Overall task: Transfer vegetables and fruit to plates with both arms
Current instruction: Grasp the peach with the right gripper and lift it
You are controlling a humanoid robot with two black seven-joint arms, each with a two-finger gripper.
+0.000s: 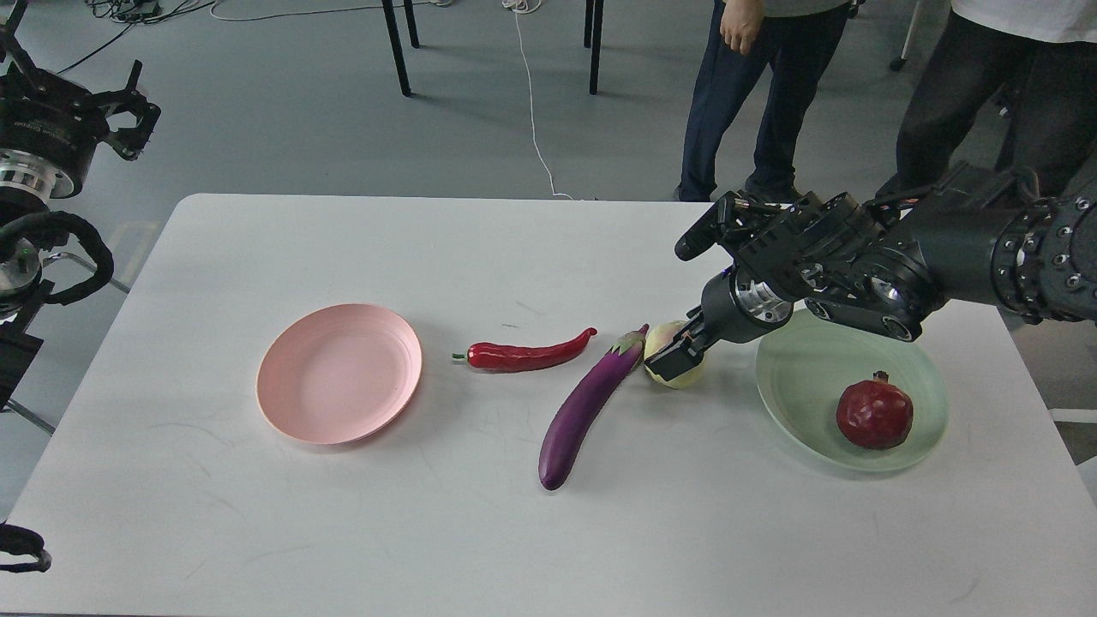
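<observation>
The purple eggplant (583, 411) lies slantwise mid-table, its cap beside the pale peach (664, 343). The red chili pepper (524, 353) lies left of them. The dark red pomegranate (874, 415) sits in the pale green plate (797, 377) at the right. The pale pink plate (339, 372) is bare at the left. My right gripper (673, 358) is down on the peach, one dark finger across its front and the other hidden behind it. The peach rests on the table. My left gripper (137, 111) is raised off the table's far left, jaws apart, holding nothing.
The white table (343, 531) has its far edge just behind my right arm. Two people (763, 94) stand beyond that edge at the right. Chair legs and cables lie on the grey floor behind.
</observation>
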